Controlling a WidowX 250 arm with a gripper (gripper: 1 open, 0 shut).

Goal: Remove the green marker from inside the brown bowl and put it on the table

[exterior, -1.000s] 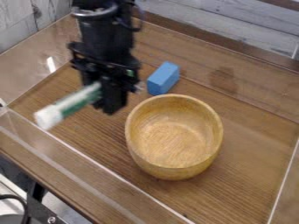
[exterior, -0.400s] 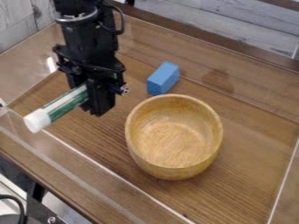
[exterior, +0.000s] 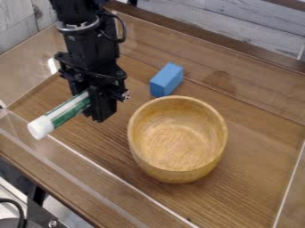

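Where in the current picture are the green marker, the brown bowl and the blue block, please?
Green marker (exterior: 56, 118): camera view, on its barrel.
Brown bowl (exterior: 177, 142): camera view, on its inner floor.
Blue block (exterior: 167, 79): camera view, on its top face.

The slim white-and-green marker (exterior: 60, 115) is tilting in the closed jaws (exterior: 80, 96), its white end pointing toward the table's left edge. The round, light-brown wooden bowl (exterior: 177, 140) is sitting upright, thick-walled and empty, right of the table's middle. The brown wood-grain table (exterior: 252, 125) is lying within low clear walls.
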